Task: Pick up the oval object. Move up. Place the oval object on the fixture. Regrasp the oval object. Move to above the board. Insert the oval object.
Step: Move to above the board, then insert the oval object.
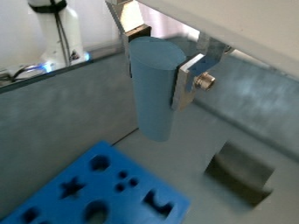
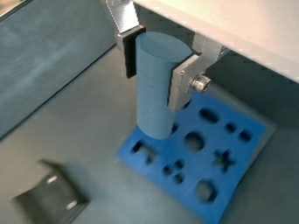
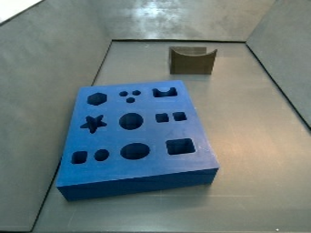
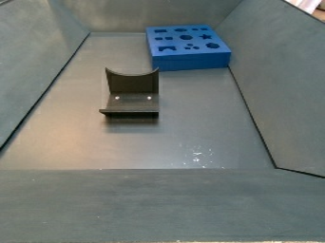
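My gripper [image 1: 156, 59] shows only in both wrist views [image 2: 158, 58], high above the floor, and is shut on the oval object [image 1: 153, 92], a pale grey-blue peg that hangs upright between the silver fingers [image 1: 188, 79]. In a wrist view the peg's [image 2: 158, 87] lower end overlaps one edge of the blue board [image 2: 205, 153]. The board [image 3: 134, 136] lies flat with several shaped holes, all open. The olive-brown fixture [image 3: 192, 60] stands empty apart from the board, its U-notch up; it also shows in a side view [image 4: 128, 92]. Neither side view shows the gripper or peg.
Grey walls [image 3: 61, 64] enclose the grey floor [image 4: 152, 142] on all sides. In a wrist view a white robot arm [image 1: 59, 35] stands beyond the wall. The fixture [image 1: 243, 171] and the board [image 1: 105, 188] sit well apart on the floor.
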Motion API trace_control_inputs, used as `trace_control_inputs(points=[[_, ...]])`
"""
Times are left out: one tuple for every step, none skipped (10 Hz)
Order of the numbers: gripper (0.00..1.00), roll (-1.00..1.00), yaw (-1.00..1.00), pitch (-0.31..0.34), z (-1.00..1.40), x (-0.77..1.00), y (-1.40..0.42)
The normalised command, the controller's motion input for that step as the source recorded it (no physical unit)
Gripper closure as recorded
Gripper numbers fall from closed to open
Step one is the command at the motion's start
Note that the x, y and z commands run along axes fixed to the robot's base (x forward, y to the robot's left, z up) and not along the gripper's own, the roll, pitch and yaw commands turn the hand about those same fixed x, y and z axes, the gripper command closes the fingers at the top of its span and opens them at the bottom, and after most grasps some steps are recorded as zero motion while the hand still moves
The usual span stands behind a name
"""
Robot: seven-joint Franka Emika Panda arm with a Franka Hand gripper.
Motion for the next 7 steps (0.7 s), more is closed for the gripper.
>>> trace_control_inputs(points=[[1.0,-0.73,-0.01,-0.132,0.01,-0.16,-0.06],[1.0,-0.52,-0.01,-0.117,0.0,-0.13,-0.03],[1.0,-0.35,-0.01,-0.1,0.0,-0.1,-0.01],[1.0,-0.24,-0.01,-0.076,0.0,-0.07,0.0],[1.0,-0.03,0.0,0.026,0.0,-0.08,0.0],[1.0,-0.01,0.01,0.003,0.0,-0.11,0.0],[1.0,-0.01,0.0,-0.003,-0.08,-0.1,-0.03]])
